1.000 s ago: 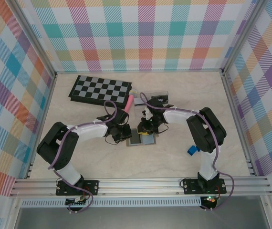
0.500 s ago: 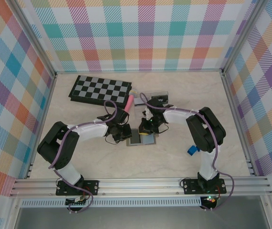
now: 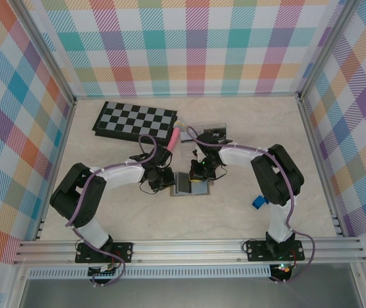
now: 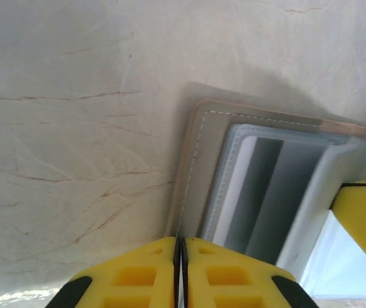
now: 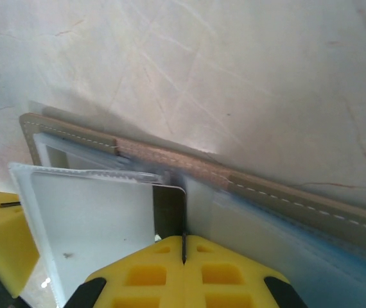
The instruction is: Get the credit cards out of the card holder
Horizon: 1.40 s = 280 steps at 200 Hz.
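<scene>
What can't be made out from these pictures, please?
Top view: the holder is too small, partly under the right gripper, to show its contents.
Left wrist: whether the left gripper pinches the holder's edge, hidden by its fingers.
Right wrist: the pinched card's colour, shadowed and cut off by the fingers.

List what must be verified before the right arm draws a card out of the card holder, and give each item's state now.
1. Card holder lies open on the table: ok.
2. Left gripper shut, tips at the holder's edge: ok.
3. Holder firmly held down by it: cannot tell.
4. Right gripper shut at the pocket side: ok.
5. Dark card caught between its fingers: cannot tell. The card's corner stands just above the fingertips, beside the clear sleeve.
6. Card free of the holder: not ok, it sits among the pockets.
</scene>
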{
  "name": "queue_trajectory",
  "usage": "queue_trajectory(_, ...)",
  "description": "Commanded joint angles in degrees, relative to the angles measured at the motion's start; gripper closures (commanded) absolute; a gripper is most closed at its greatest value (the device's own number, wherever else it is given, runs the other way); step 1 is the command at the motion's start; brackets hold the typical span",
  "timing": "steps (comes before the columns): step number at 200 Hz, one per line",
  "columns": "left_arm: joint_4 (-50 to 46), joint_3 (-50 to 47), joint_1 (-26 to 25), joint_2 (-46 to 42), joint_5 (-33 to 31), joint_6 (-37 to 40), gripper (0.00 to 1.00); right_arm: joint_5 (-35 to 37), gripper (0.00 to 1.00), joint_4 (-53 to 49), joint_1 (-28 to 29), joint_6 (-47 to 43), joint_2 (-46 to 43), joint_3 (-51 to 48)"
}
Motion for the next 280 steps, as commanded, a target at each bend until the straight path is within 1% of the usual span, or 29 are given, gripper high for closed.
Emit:
queue_trajectory(1, -2.2, 0.0, 0.6, -1.0, -0.8, 1.0, 0.90, 3.0, 0.99, -4.0, 0.3, -1.6, -1.6, 1.0)
queue_trajectory(39, -2.0, 1.0, 0.6, -4.2, -1.0, 1.8, 0.89, 0.0, 0.99, -2.2, 0.3, -1.8, -2.2, 1.1)
queue_trajectory(66, -1.2, 1.3, 0.6, -6.2, -0.7, 2.1, 0.90, 0.3, 0.97, -2.1, 0.3, -1.2, -2.9, 1.1)
queue_trajectory(99, 3.0, 0.8, 0.6, -4.6, 4.0, 1.2, 0.93, 0.2, 0.87, -1.1, 0.3, -0.1, -4.4, 0.0)
queue_trajectory(102, 4.9, 0.8, 0.6, -4.3, 4.3, 1.1, 0.93, 0.1, 0.86, -0.8, 0.3, -0.1, -4.6, -0.2)
queue_trajectory(109, 5.5, 0.9, 0.6, -3.7, 4.9, 0.9, 0.94, -0.4, 0.83, -0.1, 0.3, 0.0, -4.8, -0.5)
queue_trajectory(144, 5.3, 1.6, 0.6, -0.7, 4.4, 0.7, 0.95, -2.8, 0.73, 1.7, 0.0, 0.6, -3.9, -0.7)
queue_trajectory(172, 5.9, 0.8, 0.6, 0.8, 4.4, 0.1, 0.96, -3.5, 0.70, 1.8, -0.2, 1.0, -2.6, -0.4)
queue_trajectory(204, 4.7, -0.1, 0.6, 1.8, 3.2, -0.5, 0.96, -3.8, 0.70, 1.7, -0.2, 1.1, -1.5, -0.2)
queue_trajectory(247, 4.0, -0.8, 0.6, 1.5, 2.0, -0.7, 0.96, -4.6, 0.73, 0.9, -0.2, 1.0, 0.5, 0.6)
queue_trajectory(280, 4.0, -0.8, 0.6, 1.7, 2.0, -0.7, 0.97, -6.5, 0.78, 2.0, -0.2, 0.9, 1.4, 0.7)
